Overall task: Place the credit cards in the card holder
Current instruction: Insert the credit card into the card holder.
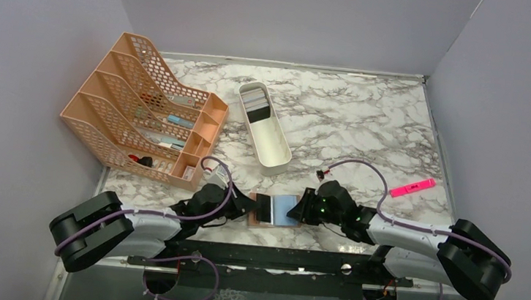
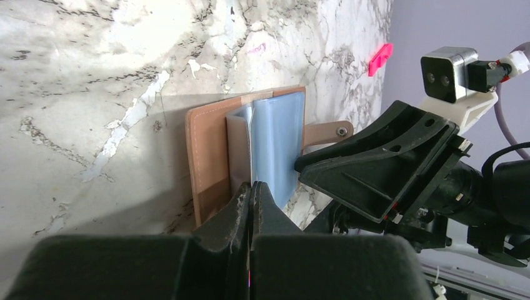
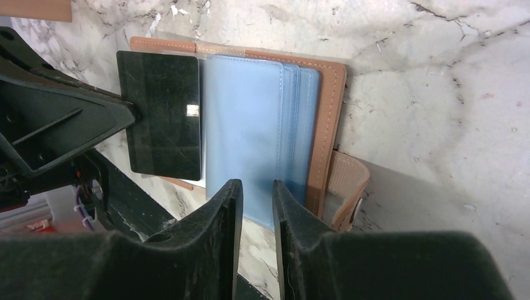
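Note:
The tan card holder (image 3: 325,106) lies open on the marble at the near edge, its light blue sleeves (image 3: 250,125) fanned out. A black credit card (image 3: 165,112) stands over the holder's left half, inside or against a clear sleeve. My left gripper (image 2: 256,187) is shut on that card's outer edge and holds it raised off the tan cover (image 2: 206,156). My right gripper (image 3: 256,190) hovers at the near edge of the blue sleeves, slightly open with nothing between its fingers. From above, both grippers (image 1: 248,206) (image 1: 299,208) flank the holder (image 1: 274,223). More credit cards (image 1: 256,99) sit in the white tray.
The white oblong tray (image 1: 272,147) stands mid-table behind the holder. An orange mesh file rack (image 1: 140,119) fills the back left. A pink highlighter (image 1: 413,186) lies at the right. Grey walls enclose the table on three sides.

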Controlling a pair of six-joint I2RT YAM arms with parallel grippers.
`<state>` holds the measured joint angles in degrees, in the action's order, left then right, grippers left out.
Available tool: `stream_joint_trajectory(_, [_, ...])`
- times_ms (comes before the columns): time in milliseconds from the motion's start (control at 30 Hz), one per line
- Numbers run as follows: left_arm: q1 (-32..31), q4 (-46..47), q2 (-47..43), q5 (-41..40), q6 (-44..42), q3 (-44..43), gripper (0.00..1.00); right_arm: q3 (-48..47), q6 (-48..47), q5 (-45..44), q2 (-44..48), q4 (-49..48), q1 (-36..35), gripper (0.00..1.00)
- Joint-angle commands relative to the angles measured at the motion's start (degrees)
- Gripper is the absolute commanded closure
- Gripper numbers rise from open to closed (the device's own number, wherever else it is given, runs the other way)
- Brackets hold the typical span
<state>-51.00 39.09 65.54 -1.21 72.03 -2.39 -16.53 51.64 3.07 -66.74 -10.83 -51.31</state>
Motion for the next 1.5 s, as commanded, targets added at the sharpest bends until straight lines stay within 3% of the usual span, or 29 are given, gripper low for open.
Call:
stream_joint_trajectory(0, [-0.71,4.15,1.43,-1.74,0.04,-0.45,1.00,1.34,-0.39,-1.19,0.47,4.45,-0.28,0.71])
stream_joint_trajectory(200, [-0.94,4.73,0.74,-1.47,0.51,-0.56,1.00,2.42,-0.21,-0.61,-1.67,2.59,-0.28,0.75])
stream_joint_trajectory(500, [-0.94,2.92,-7.99,-3.21,1.45,0.87,1.00,2.31,-0.78,-0.61,-0.75,3.20,-0.28,0.75])
stream_joint_trajectory(867, [-0.95,2.76,-7.60,2.46,1.36,-5.07,1.00,1.40,-1.37,-0.04,-0.56,3.48,-0.28,0.76])
stream_joint_trajectory(1167, [-2.80,4.25,-0.24,3.74,1.27,-11.86,1.00,1.24,-1.25,-0.52,-0.02,3.94,-0.28,0.76])
stream_joint_trajectory(1467, [-3.49,13.16,12.67,1.93,0.57,-11.25,1.00,1.48,-0.98,-0.71,0.50,4.05,-0.28,0.76])
